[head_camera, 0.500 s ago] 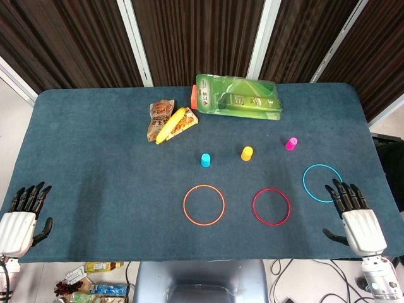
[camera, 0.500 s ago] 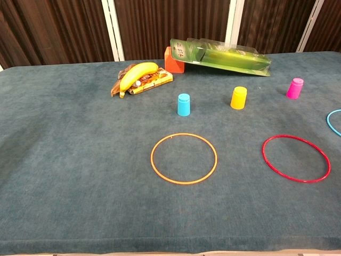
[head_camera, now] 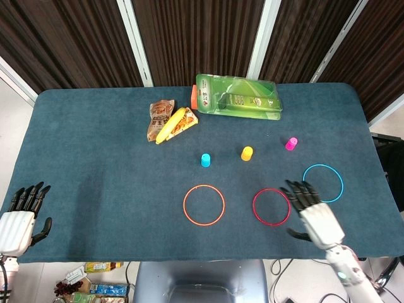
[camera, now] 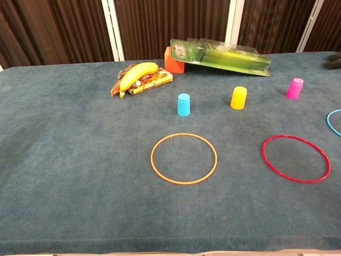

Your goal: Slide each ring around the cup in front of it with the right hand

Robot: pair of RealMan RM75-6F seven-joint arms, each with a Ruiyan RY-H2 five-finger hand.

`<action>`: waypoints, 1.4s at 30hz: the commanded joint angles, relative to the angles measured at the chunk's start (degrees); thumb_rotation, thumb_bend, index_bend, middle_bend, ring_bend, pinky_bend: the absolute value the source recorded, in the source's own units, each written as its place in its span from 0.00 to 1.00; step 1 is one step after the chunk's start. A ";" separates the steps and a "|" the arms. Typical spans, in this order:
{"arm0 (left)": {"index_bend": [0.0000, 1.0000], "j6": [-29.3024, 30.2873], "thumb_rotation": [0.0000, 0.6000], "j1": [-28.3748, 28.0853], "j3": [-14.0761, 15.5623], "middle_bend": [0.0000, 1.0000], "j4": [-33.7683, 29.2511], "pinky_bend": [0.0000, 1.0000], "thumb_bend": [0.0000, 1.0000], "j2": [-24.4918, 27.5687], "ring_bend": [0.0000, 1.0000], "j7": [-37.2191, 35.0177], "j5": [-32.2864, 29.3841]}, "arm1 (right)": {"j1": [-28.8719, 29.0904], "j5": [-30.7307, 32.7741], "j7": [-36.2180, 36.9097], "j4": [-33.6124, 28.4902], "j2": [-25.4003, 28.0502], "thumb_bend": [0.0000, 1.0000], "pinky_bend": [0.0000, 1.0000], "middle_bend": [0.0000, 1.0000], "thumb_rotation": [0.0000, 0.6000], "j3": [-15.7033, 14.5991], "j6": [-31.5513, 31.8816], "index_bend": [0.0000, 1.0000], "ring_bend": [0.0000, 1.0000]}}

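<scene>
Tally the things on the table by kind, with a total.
Cups: 3 — blue cup, yellow cup, pink cup
Rings: 3 — orange ring, red ring, blue ring
Banana: 1 — banana
Snack packets: 2 — snack packets under the banana
Green blister packs: 1 — green blister pack
Orange blocks: 1 — orange block
Total: 11

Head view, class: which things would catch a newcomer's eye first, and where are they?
Three bright rings lie in a row on the blue table: orange ring, red ring, blue ring, each nearer the robot than a small cup. The right robot hand sits open between the red and blue rings.
</scene>
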 commanded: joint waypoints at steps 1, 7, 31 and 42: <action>0.00 0.47 1.00 0.22 0.17 0.00 -0.08 0.00 0.47 0.31 0.00 -0.58 0.44 | 5.18 -2.41 -1.16 1.01 -4.87 0.20 0.00 0.00 1.00 1.30 -5.22 0.26 0.00; 0.00 1.16 1.00 0.63 0.35 0.00 0.21 0.00 0.47 1.18 0.00 -2.98 0.92 | 11.16 -0.07 -4.62 1.44 -11.04 0.22 0.00 0.00 1.00 1.97 -14.95 0.39 0.00; 0.00 1.49 1.00 0.92 1.03 0.00 0.74 0.00 0.47 3.08 0.00 -8.00 2.41 | 19.42 7.20 -10.63 14.91 -27.23 0.39 0.00 0.01 1.00 3.06 -24.02 0.57 0.00; 0.00 1.07 1.00 0.78 0.97 0.00 0.70 0.00 0.47 3.16 0.00 -8.18 2.12 | 20.35 8.25 -10.07 17.00 -28.33 0.47 0.00 0.02 1.00 1.98 -23.24 0.61 0.00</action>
